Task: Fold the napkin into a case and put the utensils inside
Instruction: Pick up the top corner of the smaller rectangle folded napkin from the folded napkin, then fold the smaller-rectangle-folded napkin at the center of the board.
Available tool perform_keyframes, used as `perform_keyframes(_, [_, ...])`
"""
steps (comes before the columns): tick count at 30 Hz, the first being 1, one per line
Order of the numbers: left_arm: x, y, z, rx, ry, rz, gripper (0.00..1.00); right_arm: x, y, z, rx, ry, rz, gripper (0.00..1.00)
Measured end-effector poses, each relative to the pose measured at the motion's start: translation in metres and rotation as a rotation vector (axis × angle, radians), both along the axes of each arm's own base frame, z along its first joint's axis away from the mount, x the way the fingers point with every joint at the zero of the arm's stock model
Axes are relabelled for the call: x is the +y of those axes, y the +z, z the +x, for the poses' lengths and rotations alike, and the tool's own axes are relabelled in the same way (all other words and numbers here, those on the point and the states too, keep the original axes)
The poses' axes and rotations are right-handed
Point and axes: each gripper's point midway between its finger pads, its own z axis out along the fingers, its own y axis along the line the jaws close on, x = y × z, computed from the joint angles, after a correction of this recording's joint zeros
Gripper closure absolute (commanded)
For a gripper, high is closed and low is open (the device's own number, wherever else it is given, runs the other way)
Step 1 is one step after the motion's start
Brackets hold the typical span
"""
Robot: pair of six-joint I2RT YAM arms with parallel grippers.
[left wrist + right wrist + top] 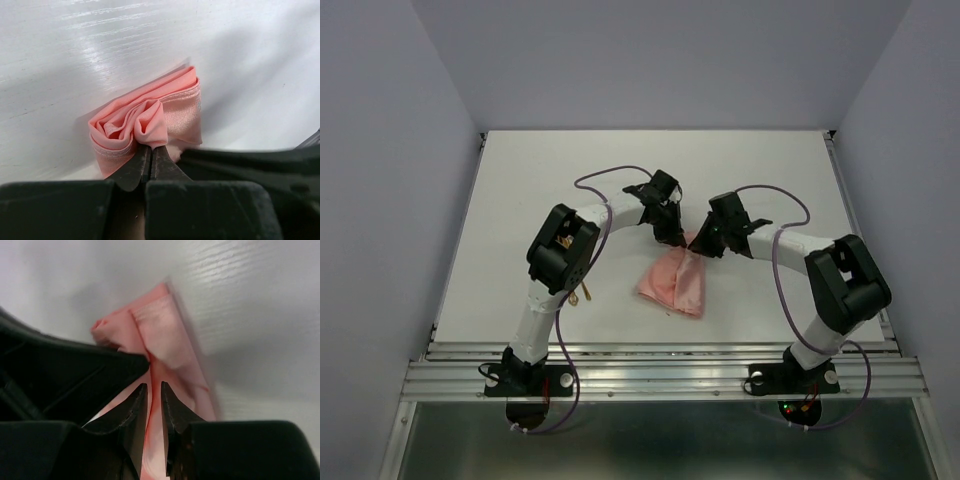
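Note:
The salmon-pink napkin [675, 283] lies folded into a wedge, wide at its near end and bunched at its far end, on the white table, between the two arms. My left gripper [672, 234] is at its far end, shut on a bunched fold of the napkin [165, 107], with the jaws [150, 148] pressed together. My right gripper [706, 243] is next to it at the same end. Its jaws [155, 387] stand narrowly apart just over the napkin [165, 335], with nothing pinched between them. The gold utensils [582, 293] lie left of the napkin, mostly hidden behind the left arm.
The left gripper's black body [60, 370] sits close beside the right gripper's fingers. White table [520, 200] with grey walls on three sides and a metal rail [660, 375] along the near edge. Purple cables loop above both arms.

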Motion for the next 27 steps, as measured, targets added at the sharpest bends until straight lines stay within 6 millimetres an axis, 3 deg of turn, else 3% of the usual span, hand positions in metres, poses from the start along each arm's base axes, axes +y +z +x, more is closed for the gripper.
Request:
perform_keyframes(7, [-0.003, 0.000, 0.001, -0.006, 0.002, -0.006, 1.00, -0.001, 0.019, -0.026, -0.042, 0.119, 0.018, 0.80])
perform_keyframes(16, [-0.002, 0.000, 0.002, -0.010, 0.006, 0.000, 1.00, 0.010, -0.007, -0.070, 0.062, 0.251, 0.086, 0.82])
perform_keyframes(21, [-0.002, 0.000, 0.003, -0.014, 0.009, 0.005, 1.00, 0.019, -0.017, -0.066, 0.082, 0.273, 0.099, 0.83])
perform_keyframes(27, [-0.002, 0.000, 0.003, -0.017, 0.010, 0.007, 1.00, 0.017, -0.005, -0.069, 0.054, 0.280, 0.076, 0.82])
